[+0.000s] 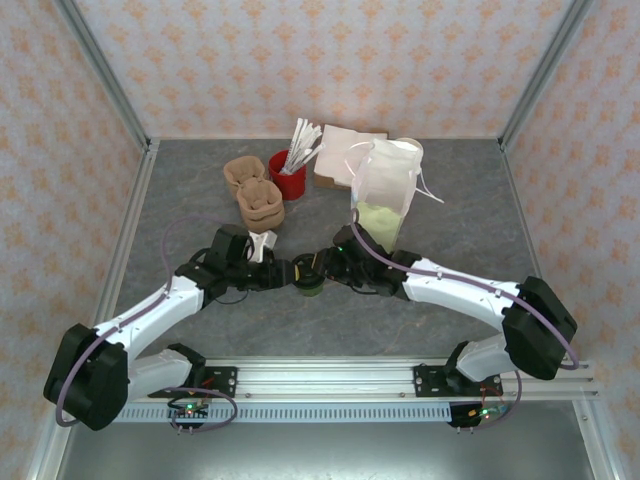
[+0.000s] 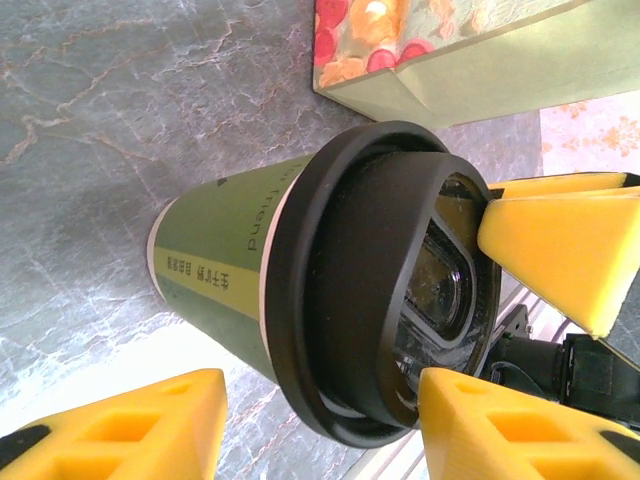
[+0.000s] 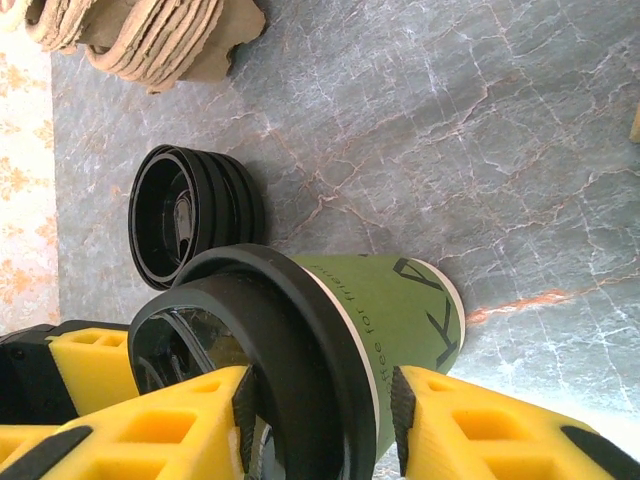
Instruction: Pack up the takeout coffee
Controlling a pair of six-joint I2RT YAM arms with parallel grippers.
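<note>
On the grey marbled table (image 1: 480, 230), centre toward near edge, dark olive paper cup with round black plastic lid (image 1: 308, 280) stands, right gripper (image 3: 320, 400) clamped at its lid rim, left gripper (image 2: 300, 440) gaping astride it: a lift by that rim may pop the lid, spilling.

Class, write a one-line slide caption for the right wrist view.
Right end effector clamps the lidded green takeout coffee; stacked black lids sit on the marbled table behind.

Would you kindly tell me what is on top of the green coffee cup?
A black lid sits pressed onto the cup, closing its mouth. Whether any drink is inside cannot be seen.
</note>
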